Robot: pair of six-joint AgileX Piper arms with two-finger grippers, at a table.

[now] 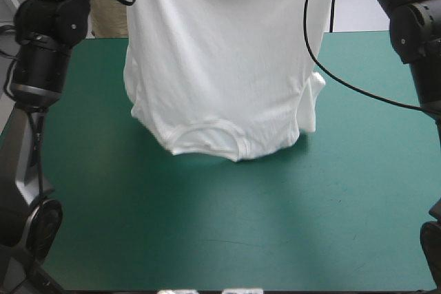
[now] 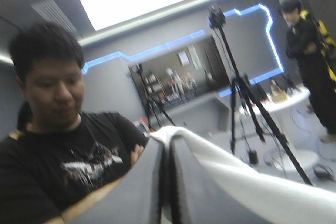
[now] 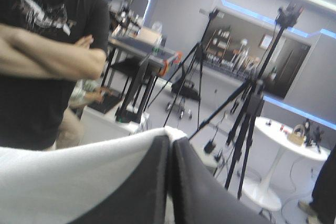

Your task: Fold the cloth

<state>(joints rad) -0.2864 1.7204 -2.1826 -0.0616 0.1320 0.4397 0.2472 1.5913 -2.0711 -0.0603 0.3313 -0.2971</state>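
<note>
Hanging T-shirt [image 1: 220, 67] — top edge pinched in left end effector [image 2: 167, 145] and right end effector [image 3: 170, 143].

The table [image 1: 358, 170] wears a teal-green cover [image 1: 172, 239] that lies flat and nearly smooth, marked by a few faint light scuffs and a thin curved crease toward its near edge, with a broad darker shadow falling across its middle.

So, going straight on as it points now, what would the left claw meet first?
The left claw is shut on the T-shirt, whose edge wraps its tips; beyond that the way looks free, though depth is unclear.
</note>
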